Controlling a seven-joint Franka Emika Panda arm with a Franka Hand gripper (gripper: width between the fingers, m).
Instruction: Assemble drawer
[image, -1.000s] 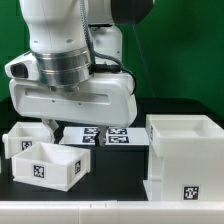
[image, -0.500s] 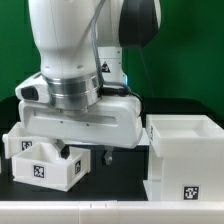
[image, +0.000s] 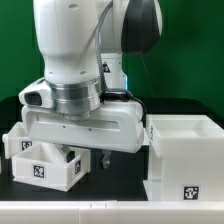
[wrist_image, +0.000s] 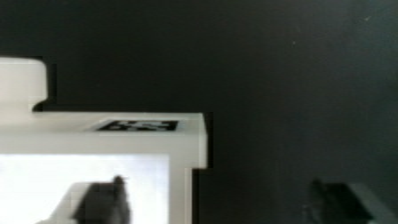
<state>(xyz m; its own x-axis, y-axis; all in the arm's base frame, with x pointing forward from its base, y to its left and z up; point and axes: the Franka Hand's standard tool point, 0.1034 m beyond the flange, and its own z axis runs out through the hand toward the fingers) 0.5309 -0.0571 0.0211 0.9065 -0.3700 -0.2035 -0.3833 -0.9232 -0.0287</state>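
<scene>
Two small boxes (image: 40, 168) stood on the table (image: 118, 183) at the exterior view's left, one large box (image: 185, 150) at its right. The gripper (wrist_image: 214, 205) hung wide apart, holding nothing, its fingers either side of a small box's wall.

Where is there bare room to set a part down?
Bare table lies between the front small box and the big box. The exterior view's left is crowded: the rear small box close behind, open gripper over the front one.

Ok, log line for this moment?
step: pre-grasp | gripper: open, fingers either side of small box wall | held: nothing | big box: apart, exterior view's right
</scene>
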